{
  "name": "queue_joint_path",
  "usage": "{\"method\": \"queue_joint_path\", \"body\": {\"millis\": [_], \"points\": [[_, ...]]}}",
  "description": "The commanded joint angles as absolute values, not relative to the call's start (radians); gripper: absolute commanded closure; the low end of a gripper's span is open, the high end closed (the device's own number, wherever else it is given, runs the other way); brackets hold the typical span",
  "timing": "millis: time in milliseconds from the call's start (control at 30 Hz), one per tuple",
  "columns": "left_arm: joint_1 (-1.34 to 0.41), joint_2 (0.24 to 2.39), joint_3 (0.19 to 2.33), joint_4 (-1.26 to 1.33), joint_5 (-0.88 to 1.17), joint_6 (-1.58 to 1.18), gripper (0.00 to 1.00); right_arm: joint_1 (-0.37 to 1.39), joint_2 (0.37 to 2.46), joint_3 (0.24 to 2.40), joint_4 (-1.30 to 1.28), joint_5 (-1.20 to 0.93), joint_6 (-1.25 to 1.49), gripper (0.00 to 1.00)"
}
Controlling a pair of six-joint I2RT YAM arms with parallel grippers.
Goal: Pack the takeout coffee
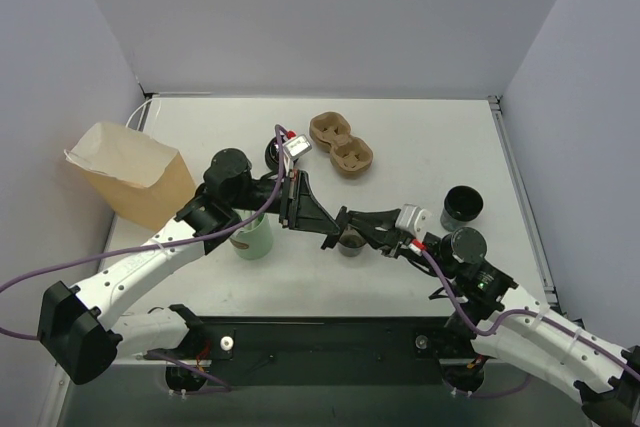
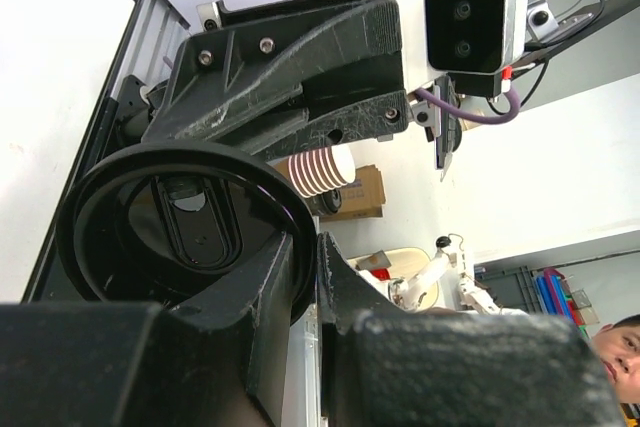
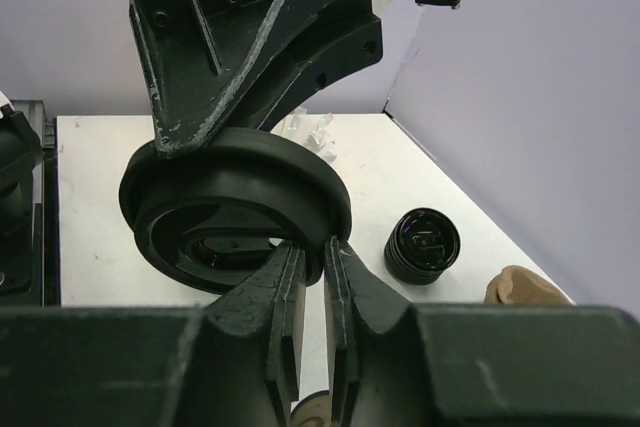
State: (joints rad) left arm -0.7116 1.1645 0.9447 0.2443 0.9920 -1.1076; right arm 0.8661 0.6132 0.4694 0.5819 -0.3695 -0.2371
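Left tool [image 2: 310, 252] pinches one rim of the black lid [image 3: 240, 172]; right tool [image 3: 313, 257] pinches the opposite rim, above the counter [image 3: 100, 197].

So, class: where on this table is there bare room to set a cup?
Bare: the far-right stretch between the brown cardboard cup carrier and the round black lidless cup; also the near edge between the left arm and right arm. Crowded: mid-table, where they meet beside the pale green cup.
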Motion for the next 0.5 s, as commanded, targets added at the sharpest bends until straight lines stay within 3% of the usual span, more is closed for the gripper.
{"method": "queue_joint_path", "body": {"millis": [0, 100, 133, 200, 233, 300, 367, 467], "points": [[-0.715, 1.147, 0.956, 0.304, 1.015, -1.120, 0.80, 0.876, 0.597, 0.508, 0.660, -0.400, -0.239, 1.00], [-0.713, 1.140, 0.953, 0.301, 1.002, -1.108, 0.68, 0.877, 0.575, 0.509, 0.646, -0.370, -0.212, 1.00], [-0.713, 1.138, 0.953, 0.299, 1.002, -1.098, 0.57, 0.876, 0.571, 0.514, 0.631, -0.351, -0.201, 1.00], [-0.709, 1.135, 0.968, 0.273, 0.985, -1.056, 0.47, 0.877, 0.560, 0.543, 0.551, -0.333, -0.161, 1.00], [-0.701, 1.135, 0.982, 0.246, 0.973, -1.028, 0.27, 0.877, 0.558, 0.558, 0.502, -0.321, -0.144, 1.00], [-0.690, 1.128, 1.046, 0.087, 0.901, -0.888, 0.10, 0.879, 0.560, 0.624, 0.323, -0.232, -0.048, 1.00], [-0.663, 1.123, 1.101, -0.064, 0.829, -0.774, 0.03, 0.879, 0.571, 0.673, 0.112, -0.078, 0.042, 1.00], [-0.612, 1.109, 1.189, -0.233, 0.678, -0.626, 0.03, 0.877, 0.594, 0.747, -0.146, 0.059, 0.170, 1.00]]}}
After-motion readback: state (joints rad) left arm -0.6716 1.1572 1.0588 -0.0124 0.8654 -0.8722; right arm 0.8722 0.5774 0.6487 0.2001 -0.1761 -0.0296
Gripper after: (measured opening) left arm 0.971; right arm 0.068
